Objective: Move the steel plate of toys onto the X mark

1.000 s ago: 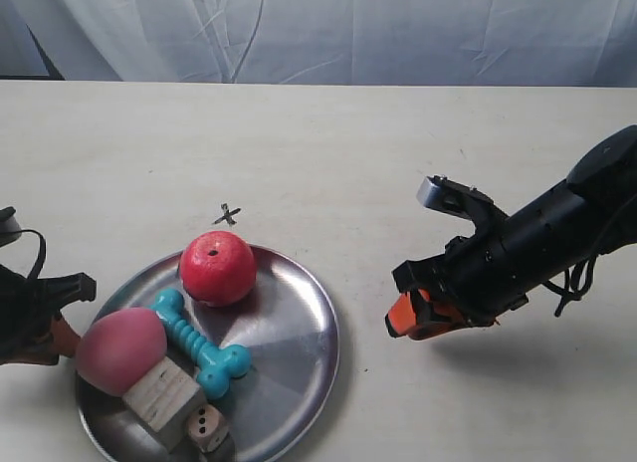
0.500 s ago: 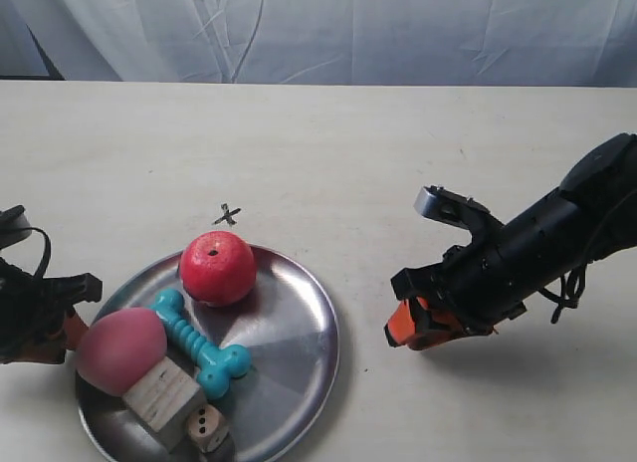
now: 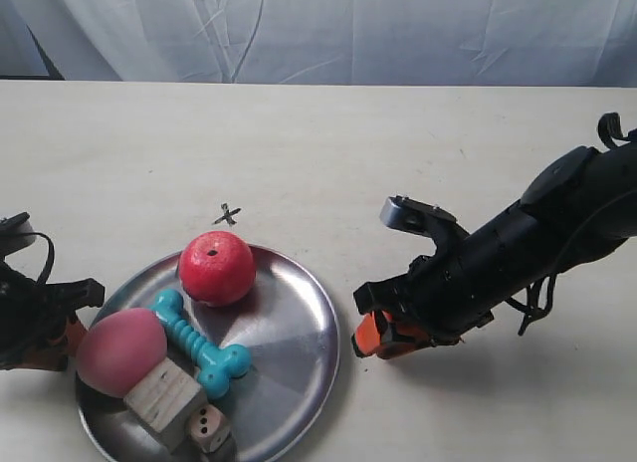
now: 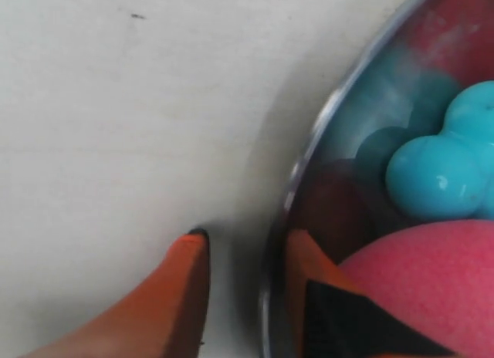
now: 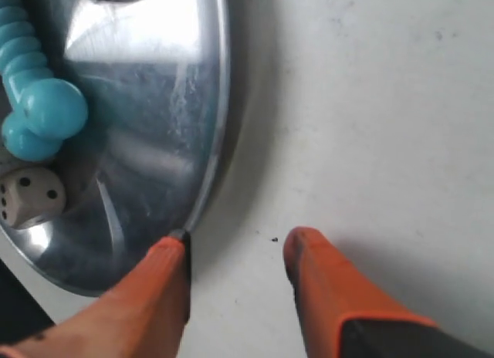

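The steel plate (image 3: pixel 320 318) lies near the table's front, just below the X mark (image 3: pixel 228 216). It holds a red apple (image 3: pixel 217 268), pink peach (image 3: pixel 119 350), teal bone (image 3: pixel 202 345), wooden block (image 3: pixel 164 400) and die (image 3: pixel 207 426). My left gripper (image 3: pixel 65 328) is open at the plate's peach side. In the left wrist view, the left gripper (image 4: pixel 247 238) straddles the plate rim (image 4: pixel 305 173), with a gap beside the outer finger. My right gripper (image 3: pixel 378 335) is open beside the opposite rim. In the right wrist view, one fingertip (image 5: pixel 174 246) of the right gripper (image 5: pixel 238 242) is at the plate edge (image 5: pixel 220 119), near the die (image 5: pixel 31 196).
Pale beige tabletop (image 3: pixel 398 153) stretches behind and to the right of the plate. A white cloth backdrop (image 3: pixel 328 29) hangs along the far edge. The dark arm (image 3: pixel 537 233) at the exterior view's right reaches in low over the table.
The right arm has slid left toward the plate, bringing its gripper close to the rim. The left gripper shifted only slightly. Plate and toys have not moved.
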Tool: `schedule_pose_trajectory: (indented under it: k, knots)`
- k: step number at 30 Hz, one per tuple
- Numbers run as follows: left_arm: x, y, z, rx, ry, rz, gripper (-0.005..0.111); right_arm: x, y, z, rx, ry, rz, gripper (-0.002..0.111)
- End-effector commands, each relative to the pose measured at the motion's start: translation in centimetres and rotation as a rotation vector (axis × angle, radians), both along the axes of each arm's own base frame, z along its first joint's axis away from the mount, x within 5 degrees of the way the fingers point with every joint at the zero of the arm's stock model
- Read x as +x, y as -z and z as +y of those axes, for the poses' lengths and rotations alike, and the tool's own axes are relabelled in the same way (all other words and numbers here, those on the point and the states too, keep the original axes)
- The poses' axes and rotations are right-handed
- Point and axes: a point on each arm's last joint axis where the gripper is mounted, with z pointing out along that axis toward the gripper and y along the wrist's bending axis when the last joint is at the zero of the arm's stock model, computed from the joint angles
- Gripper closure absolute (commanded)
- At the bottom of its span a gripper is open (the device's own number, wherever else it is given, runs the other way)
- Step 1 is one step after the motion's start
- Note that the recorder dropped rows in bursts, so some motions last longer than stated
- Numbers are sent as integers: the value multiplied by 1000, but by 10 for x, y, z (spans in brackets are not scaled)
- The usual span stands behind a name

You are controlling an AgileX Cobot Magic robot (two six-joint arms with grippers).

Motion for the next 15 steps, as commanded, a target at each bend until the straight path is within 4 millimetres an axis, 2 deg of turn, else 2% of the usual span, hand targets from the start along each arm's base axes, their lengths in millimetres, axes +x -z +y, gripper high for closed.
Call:
schedule_pose_trajectory:
  k: [1,7,15]
  knots:
    - [0,1,-1,-9,-8,2,74,3,-1,2,21,29,0,66]
    - [0,1,-2,-9,-9,2,74,-1,3,11,105,-7,49,66]
    - [0,1,-2,-9,-9,2,74,-10,10,40,41,-22,-2,66]
